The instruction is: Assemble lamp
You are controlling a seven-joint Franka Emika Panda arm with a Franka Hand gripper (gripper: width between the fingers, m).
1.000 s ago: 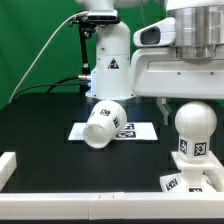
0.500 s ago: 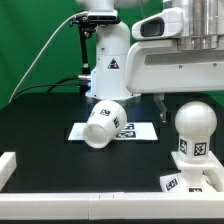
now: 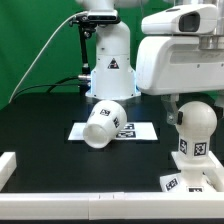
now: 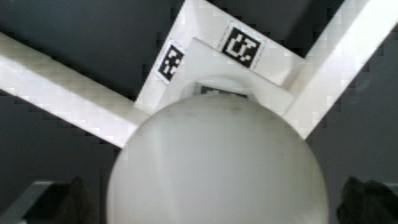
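The rounded white bulb (image 3: 196,122) stands upright by its neck on the flat square base (image 3: 190,181) at the exterior view's right. In the wrist view the bulb (image 4: 214,150) fills the middle, with the tagged base (image 4: 240,48) beyond it. My gripper (image 3: 196,103) hangs just over the bulb's top and is open. Its dark fingers (image 4: 50,203) stand either side of the bulb, with gaps, and hold nothing. The tapered shade (image 3: 103,123) lies on its side, mid-table.
The shade rests on the marker board (image 3: 140,130). The white robot pedestal (image 3: 110,65) stands behind it. A white rail (image 3: 90,206) borders the black table at the front and at the exterior view's left. A green backdrop is behind.
The arm has shifted a little to the right over the bulb. The bulb, base and shade have not moved.
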